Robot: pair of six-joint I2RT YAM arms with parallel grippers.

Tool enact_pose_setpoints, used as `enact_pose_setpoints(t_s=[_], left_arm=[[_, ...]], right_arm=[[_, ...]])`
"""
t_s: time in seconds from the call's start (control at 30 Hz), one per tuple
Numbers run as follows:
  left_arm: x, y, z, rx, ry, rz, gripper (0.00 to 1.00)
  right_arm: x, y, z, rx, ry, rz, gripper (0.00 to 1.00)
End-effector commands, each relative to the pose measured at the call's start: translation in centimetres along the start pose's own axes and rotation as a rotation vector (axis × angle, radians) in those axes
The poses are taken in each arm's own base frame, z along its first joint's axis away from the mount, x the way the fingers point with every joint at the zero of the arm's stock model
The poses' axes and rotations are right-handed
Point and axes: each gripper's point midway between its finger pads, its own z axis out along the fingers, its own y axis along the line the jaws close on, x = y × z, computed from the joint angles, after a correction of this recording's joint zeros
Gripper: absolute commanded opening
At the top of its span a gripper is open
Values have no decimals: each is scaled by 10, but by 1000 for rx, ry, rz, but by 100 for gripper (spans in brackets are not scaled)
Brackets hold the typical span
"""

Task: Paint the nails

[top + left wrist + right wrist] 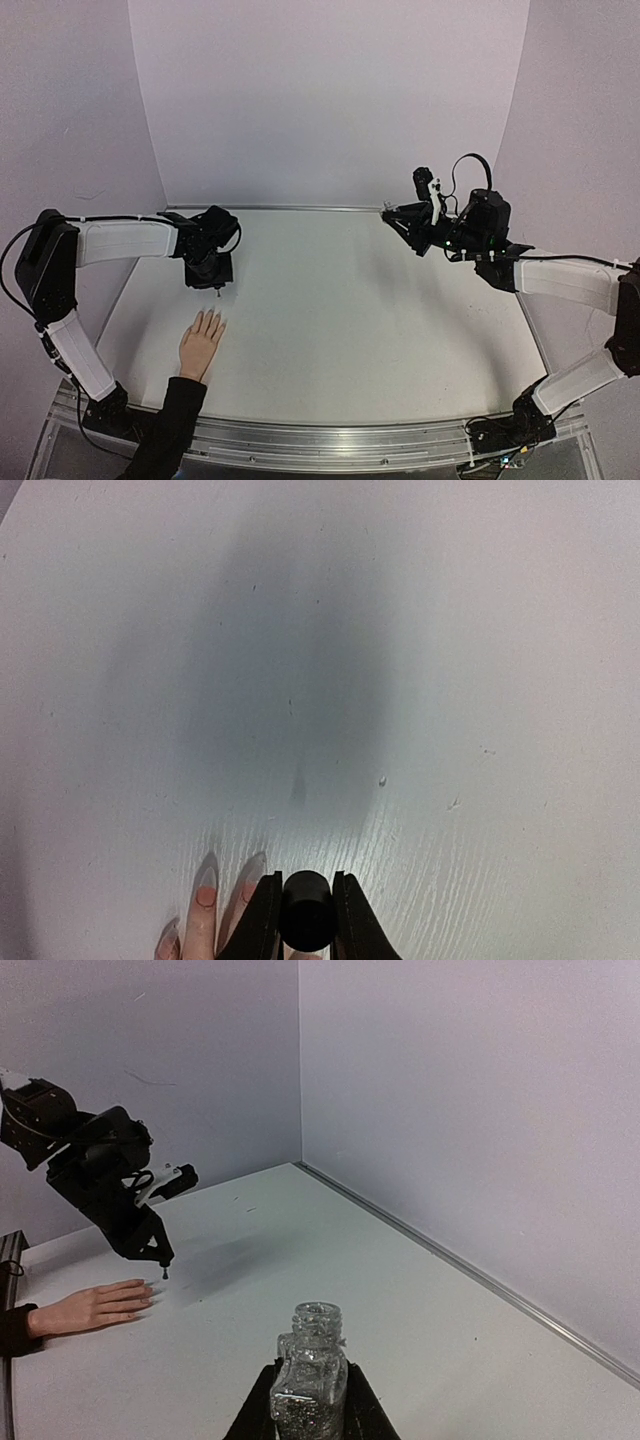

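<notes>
Holding brush cap [306,912] in left gripper [212,272] by the nails [205,897] for painting, open bottle [312,1355] in right gripper [308,1385] for dipping.

Top view: nails [208,316] too small to tell paint state. Sleeve [170,420] runs off the edge at 7 o'clock.
Left wrist: hand [203,920] cut at 7 o'clock, only four fingertips show. Cap [305,917] between left gripper [306,878] fingers hides what is below it; both cut at 6 o'clock.
Right wrist: bottle [310,1360] base hidden by right gripper [309,1372] fingers and cut at 6 o'clock. Contents unclear. Nails too small here too.
</notes>
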Motion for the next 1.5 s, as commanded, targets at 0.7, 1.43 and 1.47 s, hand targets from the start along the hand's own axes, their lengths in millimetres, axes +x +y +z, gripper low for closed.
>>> enact_pose_setpoints(t_s=[0.7, 1.43, 1.47], left_arm=[[39, 8, 14, -31, 112, -1, 0], [44, 12, 20, -50, 125, 7, 0], [44, 11, 20, -49, 123, 7, 0]], right_arm=[[-35, 1, -1, -12, -90, -30, 0], [-34, 0, 0, -14, -89, -27, 0], [-34, 0, 0, -14, -89, -27, 0]])
